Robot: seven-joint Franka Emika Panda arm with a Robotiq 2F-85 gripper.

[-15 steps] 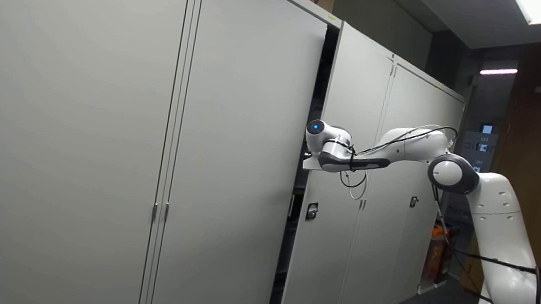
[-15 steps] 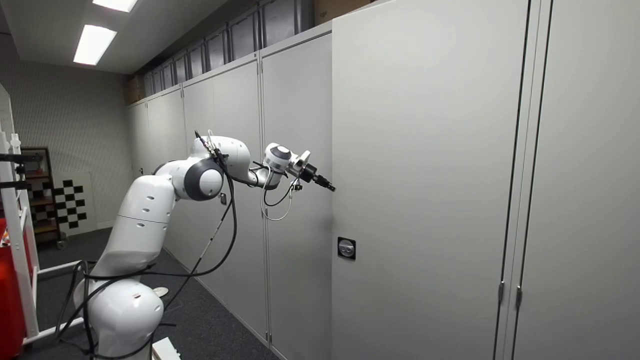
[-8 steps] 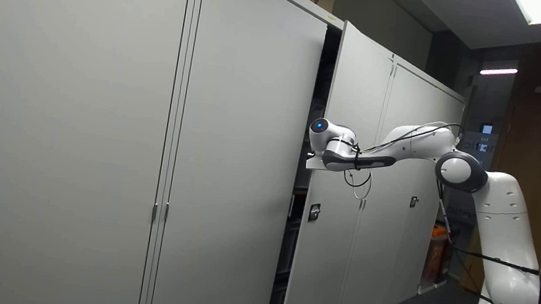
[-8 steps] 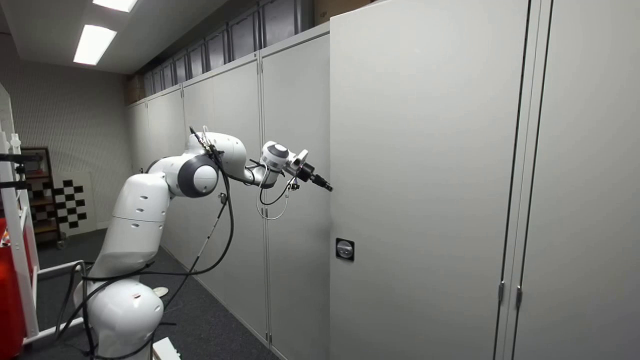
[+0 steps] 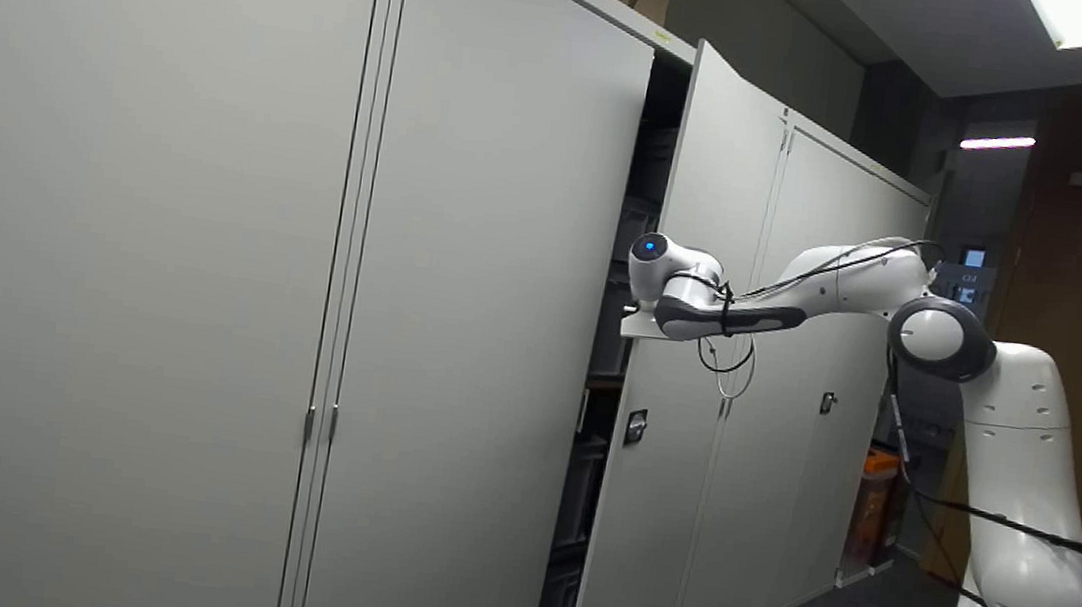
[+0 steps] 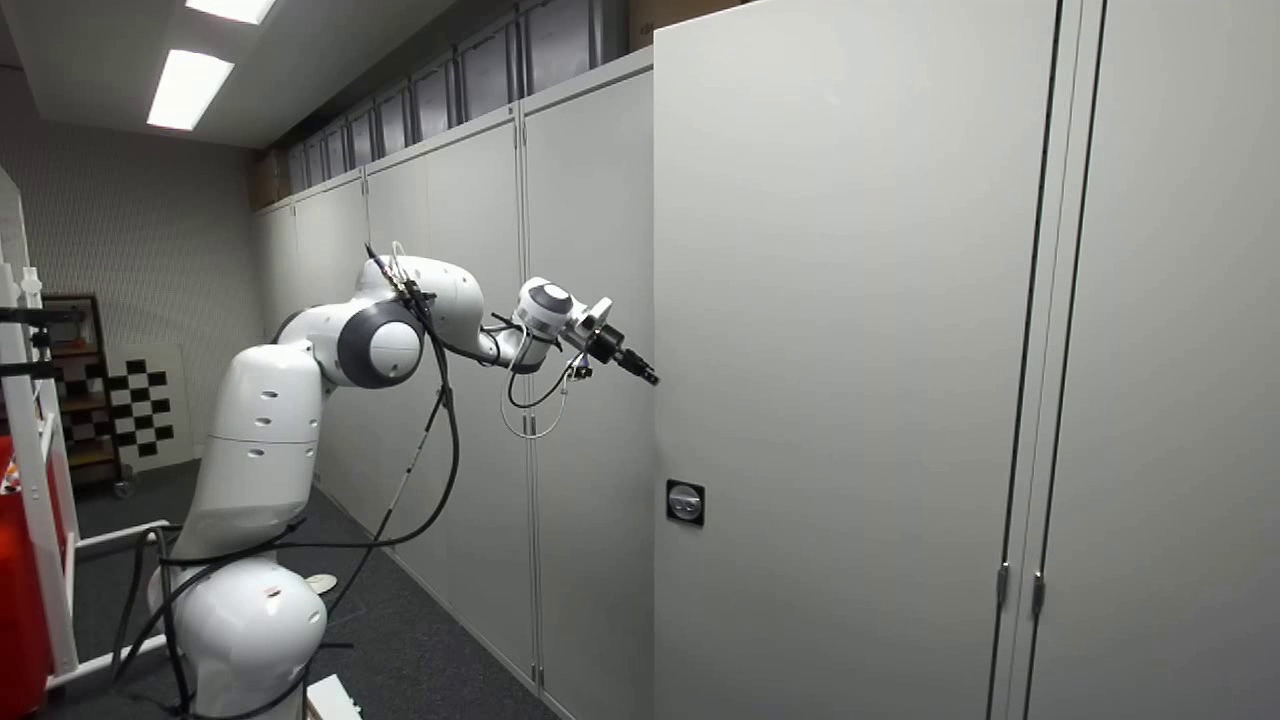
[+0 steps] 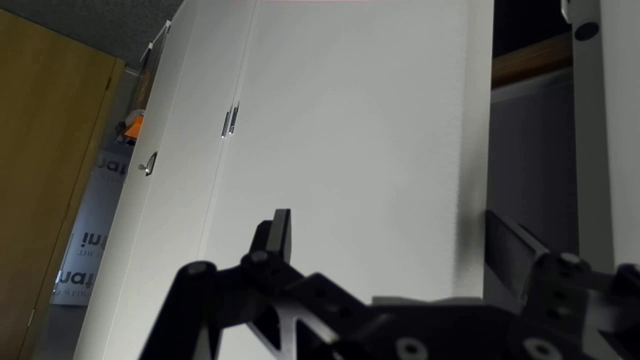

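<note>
The claw is spread wide, its two fingers (image 7: 281, 237) well apart, one in front of the grey cabinet door (image 7: 350, 150) and the other just beside that door's free edge, over the dark gap; I cannot tell whether either touches the metal. The claw (image 6: 652, 377) points at the edge, higher than the door's lock (image 6: 685, 502), a round face in a black plate with any marking too small to read. The door stands ajar, and in an exterior view the gap between it and the neighbouring door (image 5: 482, 287) shows dark bins (image 5: 637, 223) inside. In the wrist view, which stands upside down, a pale panel (image 7: 95, 205) beside a wooden door (image 7: 50, 100) carries large dark letters, partly cut off, that look like "ini" and "tan", with smaller lines too blurred to make out. Exterior views also show a tiny yellow label (image 5: 662, 37) on the cabinet frame, illegible, and a faint unreadable mark on a brown box (image 6: 660, 12) above, next to a row of grey boxes (image 6: 490, 70).
</note>
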